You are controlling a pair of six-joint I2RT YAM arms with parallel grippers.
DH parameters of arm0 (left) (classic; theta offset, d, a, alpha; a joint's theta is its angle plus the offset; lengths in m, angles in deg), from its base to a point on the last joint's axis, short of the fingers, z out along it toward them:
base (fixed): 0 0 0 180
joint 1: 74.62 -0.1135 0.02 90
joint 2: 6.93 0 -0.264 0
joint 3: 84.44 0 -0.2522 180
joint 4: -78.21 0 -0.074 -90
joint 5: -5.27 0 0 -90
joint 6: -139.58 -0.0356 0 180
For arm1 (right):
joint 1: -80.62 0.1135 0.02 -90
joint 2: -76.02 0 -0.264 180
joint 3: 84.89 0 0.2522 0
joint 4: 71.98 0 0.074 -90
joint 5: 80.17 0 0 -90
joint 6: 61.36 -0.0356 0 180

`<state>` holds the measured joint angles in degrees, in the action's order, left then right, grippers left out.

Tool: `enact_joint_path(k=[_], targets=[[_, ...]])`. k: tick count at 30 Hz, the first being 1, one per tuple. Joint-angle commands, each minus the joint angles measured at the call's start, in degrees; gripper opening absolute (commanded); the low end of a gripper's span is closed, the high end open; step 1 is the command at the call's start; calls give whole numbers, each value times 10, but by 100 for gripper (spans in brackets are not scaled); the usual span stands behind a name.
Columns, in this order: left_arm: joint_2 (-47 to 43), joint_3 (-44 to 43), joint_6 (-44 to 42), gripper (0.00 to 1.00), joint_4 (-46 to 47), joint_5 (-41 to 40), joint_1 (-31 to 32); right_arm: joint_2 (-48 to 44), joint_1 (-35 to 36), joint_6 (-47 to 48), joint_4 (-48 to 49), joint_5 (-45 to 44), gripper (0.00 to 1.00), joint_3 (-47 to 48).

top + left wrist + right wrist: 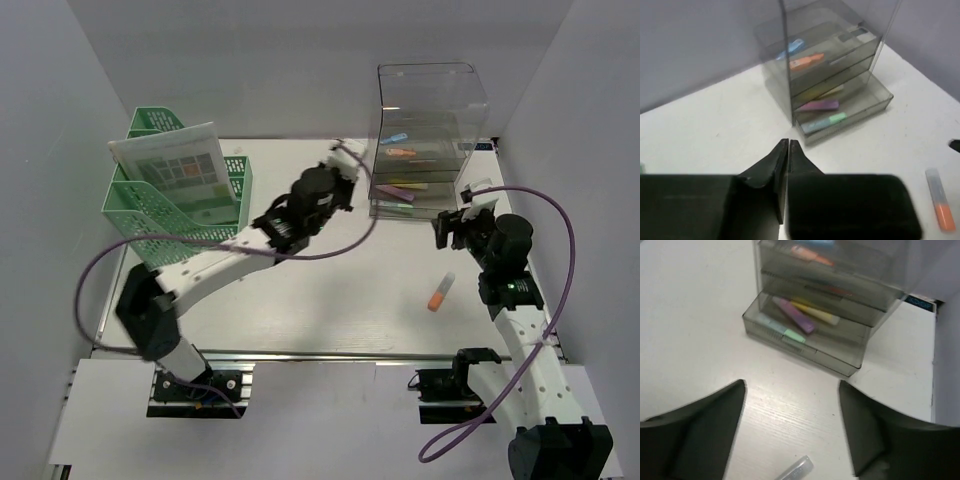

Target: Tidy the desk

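- One loose marker (441,292), near right on the desk (330,300), could be knocked away by the right gripper (791,385), spread wide and empty.
- Drawers (405,195) could be bumped by the left gripper (788,142), closed on nothing.

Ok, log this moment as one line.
left jaws shut, empty | right jaws open, empty | orange marker loose on desk | clear drawer unit holds markers

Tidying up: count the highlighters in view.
6: an orange highlighter loose on the desk; blue and orange in upper drawers; yellow, purple, green in the bottom drawer. More may be hidden.
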<state>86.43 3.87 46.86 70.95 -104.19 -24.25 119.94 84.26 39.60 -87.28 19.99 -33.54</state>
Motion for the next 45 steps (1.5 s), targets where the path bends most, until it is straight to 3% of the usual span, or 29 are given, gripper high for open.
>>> enact_joint_path(k=[1, 2, 3, 4, 6, 7, 9, 10, 11, 12, 14, 20, 26, 31, 36, 40, 45], targets=[[-104, 51, 162, 12, -190, 6, -14, 28, -6, 55, -28, 99, 85, 2], [-147, 64, 170, 15, -215, 43, -19, 48, -4, 66, -41, 116, 89, 18], [-170, 75, 178, 25, -242, 57, -19, 61, -4, 84, -61, 151, 89, 30], [-207, 96, 196, 52, -297, 66, -25, 84, -5, 136, -105, 177, 89, 60], [-246, 130, 212, 71, -366, 67, -30, 106, -4, 219, -171, 210, 89, 96], [-265, 144, 209, 84, -379, 68, -36, 116, -6, 327, -215, 233, 88, 118], [-301, 167, 201, 89, -409, 71, -44, 150, -6, 456, -375, 296, 86, 183], [-309, 200, 193, 90, -442, 76, -59, 181, -5, 641, -511, 309, 82, 229], [-309, 213, 193, 91, -442, 76, -59, 193, -5, 717, -513, 309, 82, 230], [-310, 229, 193, 91, -438, 92, -67, 203, -4, 777, -584, 284, 75, 240], [-322, 275, 187, 92, -405, 107, -74, 227, -4, 889, -611, 216, 65, 254], [-346, 330, 156, 93, -333, 121, -97, 265, -1, 1048, -672, 121, 59, 231], [-377, 351, 152, 93, -320, 134, -108, 258, 0, 1119, -634, 118, 73, 143], [-396, 357, 156, 93, -323, 102, -113, 317, 1, 1150, -657, 86, 73, 131], [-400, 357, 159, 93, -323, 87, -119, 326, 1, 1152, -577, 62, 73, 85], [-399, 359, 159, 93, -323, 84, -124, 372, 1, 1134, -566, 56, 72, 104], [-397, 359, 158, 93, -323, 80, -124, 387, 1, 1128, -485, 44, 72, 92]])
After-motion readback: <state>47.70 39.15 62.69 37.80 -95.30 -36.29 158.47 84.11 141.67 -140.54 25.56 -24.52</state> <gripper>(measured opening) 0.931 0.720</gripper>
